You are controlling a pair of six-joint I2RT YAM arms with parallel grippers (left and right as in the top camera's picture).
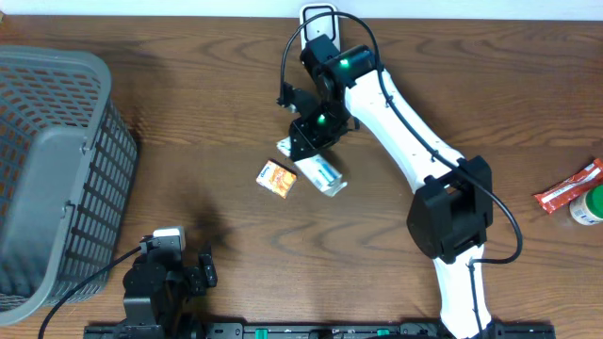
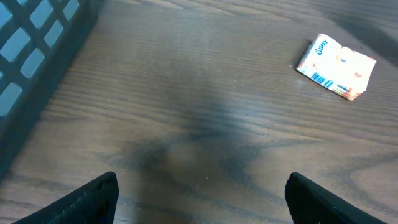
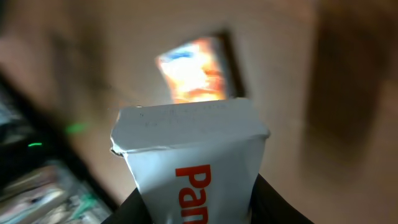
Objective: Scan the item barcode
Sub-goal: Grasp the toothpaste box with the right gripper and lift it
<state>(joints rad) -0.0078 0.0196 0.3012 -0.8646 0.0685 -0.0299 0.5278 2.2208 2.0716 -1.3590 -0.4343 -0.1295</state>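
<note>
My right gripper (image 1: 314,147) is shut on a white box with red lettering (image 1: 326,176), near the middle of the table. In the right wrist view the white box (image 3: 193,162) fills the gap between the dark fingers (image 3: 273,202), its torn top end pointing away. The box's barcode does not show. Just left of the box, a small orange tissue packet (image 1: 277,179) lies flat on the wood, with blue bars printed along one edge (image 2: 336,66); it appears blurred beyond the box (image 3: 196,71). My left gripper (image 2: 199,199) hangs open over bare wood at the front left (image 1: 203,270).
A grey plastic basket (image 1: 57,169) stands at the left edge, its wall close to my left gripper (image 2: 37,50). A red snack packet (image 1: 568,186) and a green-topped container (image 1: 590,205) lie at the far right. A black rail (image 1: 311,330) runs along the front edge.
</note>
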